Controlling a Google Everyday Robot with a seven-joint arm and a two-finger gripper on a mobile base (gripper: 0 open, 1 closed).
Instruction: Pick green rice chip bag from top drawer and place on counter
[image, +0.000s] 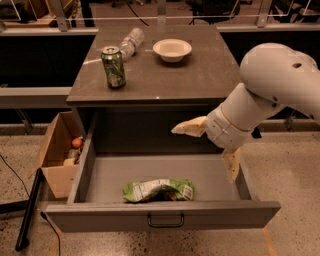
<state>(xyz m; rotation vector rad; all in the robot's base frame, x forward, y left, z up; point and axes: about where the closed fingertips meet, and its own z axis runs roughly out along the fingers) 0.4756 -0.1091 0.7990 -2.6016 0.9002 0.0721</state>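
Observation:
The green rice chip bag (159, 190) lies wrinkled on the floor of the top drawer (162, 216), close to the front panel and a little left of centre. The drawer is pulled fully out, its dark bar handle (165, 220) facing me. The counter (165, 75) is the grey-brown top above it. My gripper (203, 155) hangs over the drawer's back right part, above and to the right of the bag, not touching it. Its two tan fingers (189, 127) are spread wide apart and hold nothing.
On the counter stand a green drink can (113, 67), a lying clear plastic bottle (130, 42) and a white bowl (172, 49). An open cardboard box (59, 152) with small items sits on the floor left of the drawer. A dark pole (29, 210) leans at lower left.

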